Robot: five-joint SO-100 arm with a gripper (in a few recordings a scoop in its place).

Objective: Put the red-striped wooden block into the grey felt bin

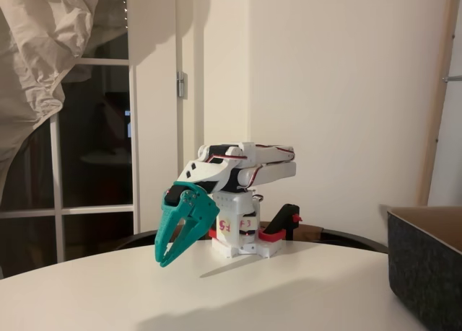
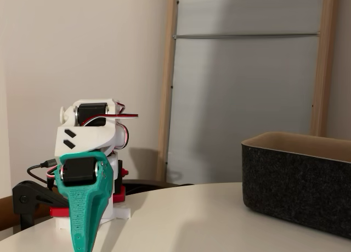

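Pincer, teal, on a white arm folded low over its base at the far edge of the round white surface; tips point down and hang well above the surface, jaws shut, nothing between them. In the other fixed view the pincer is seen edge-on, its opening not readable there. Grey felt bin: dark charcoal walls, tan inside, standing at the right edge of the surface, well apart from the arm; also at right in the other fixed view, interior partly hidden by the near wall. Black clamp with red parts beside the base. Behind: glazed door, draped cloth, pale wall, wooden uprights.
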